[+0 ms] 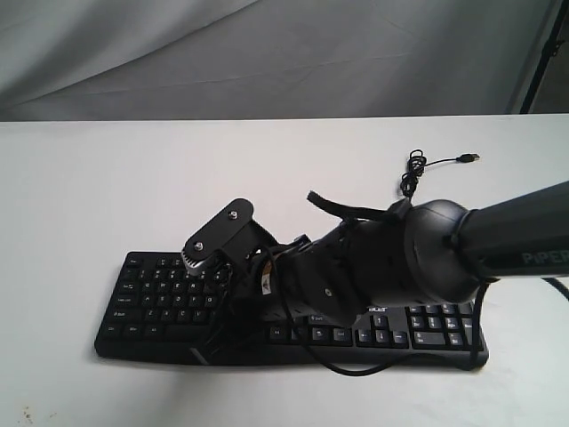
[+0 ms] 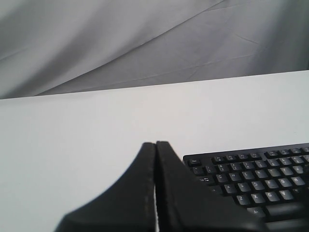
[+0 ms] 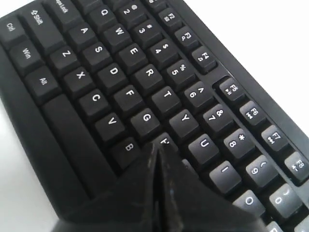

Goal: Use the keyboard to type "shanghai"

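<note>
White table (image 1: 89, 196) bears the keyboard (image 1: 160, 298); right gripper (image 3: 157, 147), clenched empty, points at its H key (image 3: 166, 139), nearer than the clenched left gripper (image 2: 155, 145).

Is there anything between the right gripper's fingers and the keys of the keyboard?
Nothing visible does. The shut right gripper has its tip at the H key of the keyboard, and no object lies between them.

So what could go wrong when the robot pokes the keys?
The right gripper is shut, and its tip is by H, close to G and B on the keyboard, so it might hit a neighbour. A loose black cable droops over the keyboard's front edge and might snag.
</note>
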